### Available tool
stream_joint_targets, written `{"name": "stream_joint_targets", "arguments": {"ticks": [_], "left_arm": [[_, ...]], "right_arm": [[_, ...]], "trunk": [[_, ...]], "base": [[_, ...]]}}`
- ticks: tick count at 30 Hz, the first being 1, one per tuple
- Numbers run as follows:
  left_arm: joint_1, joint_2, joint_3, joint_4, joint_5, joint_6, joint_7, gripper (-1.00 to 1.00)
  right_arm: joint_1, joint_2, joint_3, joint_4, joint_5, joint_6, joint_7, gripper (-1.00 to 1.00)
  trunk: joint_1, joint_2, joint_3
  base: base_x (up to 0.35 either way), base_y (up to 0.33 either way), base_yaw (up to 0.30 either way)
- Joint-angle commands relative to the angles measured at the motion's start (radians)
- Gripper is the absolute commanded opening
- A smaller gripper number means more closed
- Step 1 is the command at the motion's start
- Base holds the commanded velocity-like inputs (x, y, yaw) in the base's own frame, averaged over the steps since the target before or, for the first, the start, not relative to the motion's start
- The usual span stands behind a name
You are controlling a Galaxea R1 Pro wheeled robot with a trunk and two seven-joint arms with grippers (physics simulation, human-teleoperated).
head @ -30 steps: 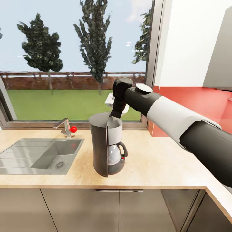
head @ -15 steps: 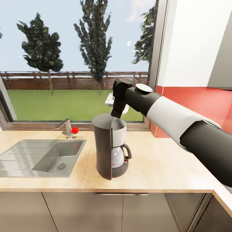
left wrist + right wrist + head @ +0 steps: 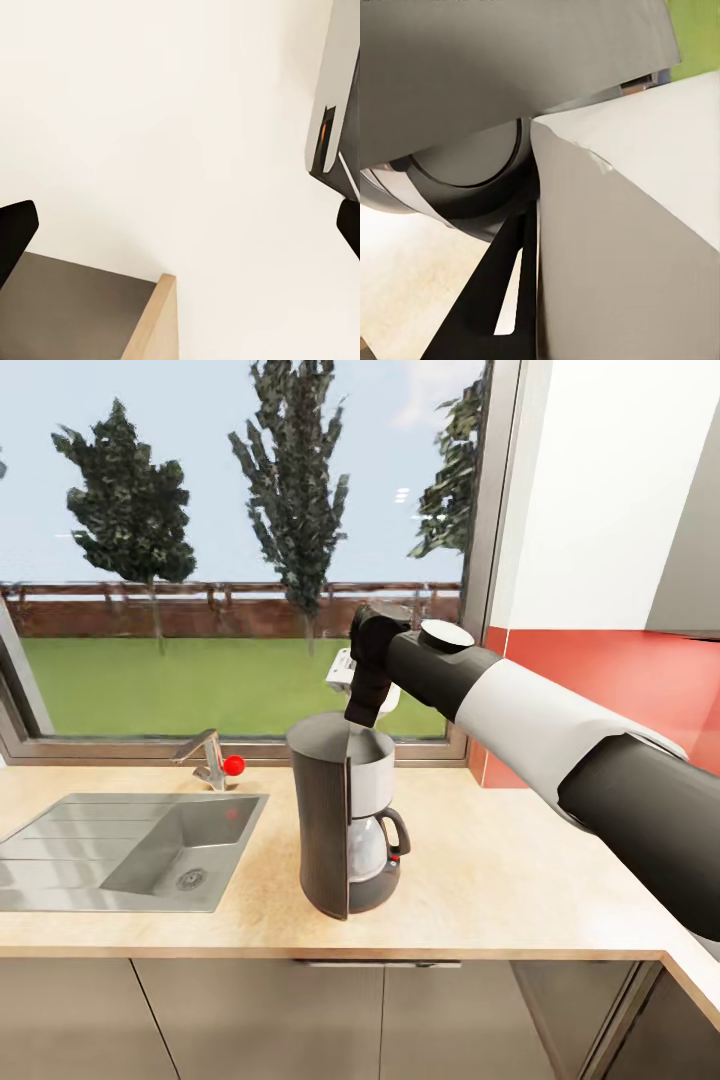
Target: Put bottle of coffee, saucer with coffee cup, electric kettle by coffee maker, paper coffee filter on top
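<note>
The dark coffee maker [image 3: 345, 820] with its glass pot stands on the wooden countertop [image 3: 500, 860], right of the sink. My right arm reaches over it, and the right gripper [image 3: 362, 718] points down just above the machine's open top. In the right wrist view a pale, creased paper coffee filter [image 3: 615, 247] sits against a black finger [image 3: 487, 300], with the coffee maker's round top [image 3: 465, 157] close behind it. My left gripper [image 3: 180, 225] is open, its black fingertips [image 3: 15, 232] far apart, facing a white wall. Bottle, saucer, cup and kettle are out of view.
A steel sink [image 3: 130, 845] with a faucet [image 3: 208, 755] and red knob lies left of the coffee maker. A window runs along the back, and a red backsplash [image 3: 620, 680] covers the right wall. Bare counter extends right of the machine.
The camera shifted slightly, so the counter and coffee maker slid right in the picture. My right gripper now sits a touch higher over the machine's top.
</note>
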Motion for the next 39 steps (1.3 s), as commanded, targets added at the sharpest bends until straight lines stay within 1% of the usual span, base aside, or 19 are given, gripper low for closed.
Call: {"name": "stream_joint_targets", "arguments": {"ticks": [1, 16, 23, 38, 39], "left_arm": [[0.0, 0.0, 0.0, 0.0, -0.001, -0.001, 0.002, 1.0], [0.0, 0.0, 0.0, 0.0, -0.001, -0.001, 0.002, 1.0], [0.0, 0.0, 0.0, 0.0, -0.001, -0.001, 0.002, 1.0], [0.0, 0.0, 0.0, 0.0, -0.001, -0.001, 0.002, 1.0], [0.0, 0.0, 0.0, 0.0, -0.001, -0.001, 0.002, 1.0]], "right_arm": [[0.0, 0.0, 0.0, -0.001, 0.006, 0.007, 0.008, -1.0], [0.0, 0.0, 0.001, 0.0, 0.006, 0.006, 0.009, -1.0], [0.0, 0.0, 0.001, 0.0, 0.006, 0.006, 0.008, -1.0], [0.0, 0.0, 0.0, 0.002, 0.006, 0.006, 0.008, -1.0], [0.0, 0.0, 0.0, 0.005, 0.006, 0.006, 0.009, 1.0]], "trunk": [[0.0, 0.0, 0.0], [0.0, 0.0, 0.0], [0.0, 0.0, 0.0], [0.0, 0.0, 0.0], [0.0, 0.0, 0.0]], "base": [[0.0, 0.0, 0.0], [-0.001, -0.001, 0.0], [-0.129, -0.023, 0.0], [-0.008, -0.001, 0.0], [0.0, 0.0, 0.0]]}}
